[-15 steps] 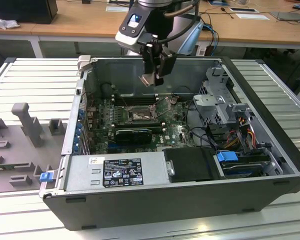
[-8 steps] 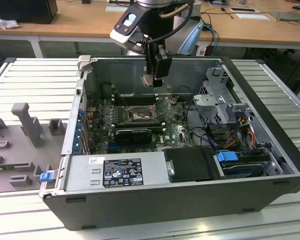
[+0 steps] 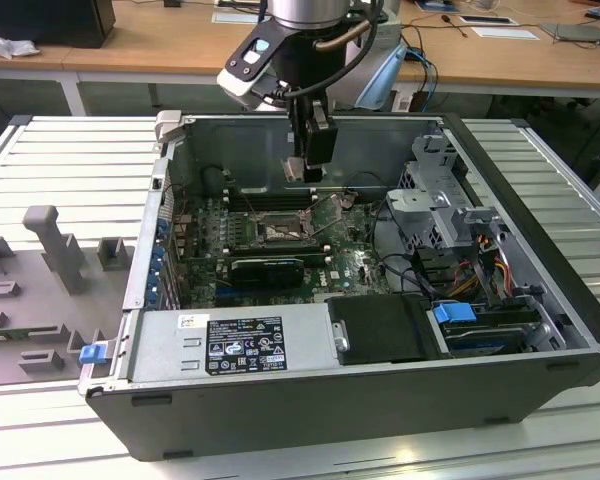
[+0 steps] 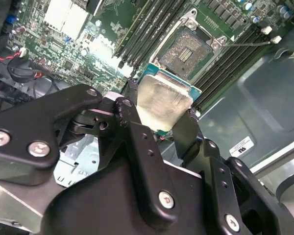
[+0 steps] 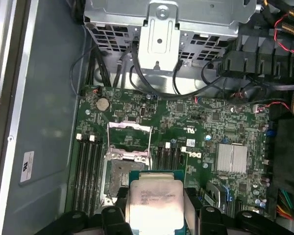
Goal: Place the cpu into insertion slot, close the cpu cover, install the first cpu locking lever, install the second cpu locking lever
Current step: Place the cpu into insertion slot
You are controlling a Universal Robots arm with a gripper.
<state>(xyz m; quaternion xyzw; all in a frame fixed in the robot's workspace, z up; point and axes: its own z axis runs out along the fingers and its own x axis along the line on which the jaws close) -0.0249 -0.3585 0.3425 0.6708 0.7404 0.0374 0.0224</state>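
Observation:
My gripper [image 3: 306, 168] hangs inside the open computer case, above the motherboard, and is shut on the cpu [image 4: 161, 100]. The cpu is a small square chip with a pale metal top on a green edge, held between the two black fingers [image 5: 112, 216] in both wrist views. The insertion slot [image 4: 188, 49] lies uncovered on the board a short way below and ahead of the chip, its contact field bare. The cpu cover [image 5: 130, 140] stands swung up at the slot's far side. A thin wire lever [image 4: 245, 44] sticks out beside the slot.
Long black memory slots [image 4: 142, 34] flank the socket on both sides. A black expansion card [image 3: 267, 268], a power supply [image 3: 230, 345], a metal drive cage [image 3: 435, 195] and loose cables [image 3: 480, 260] crowd the case. A grey fixture [image 3: 50, 250] sits at the exterior view's left.

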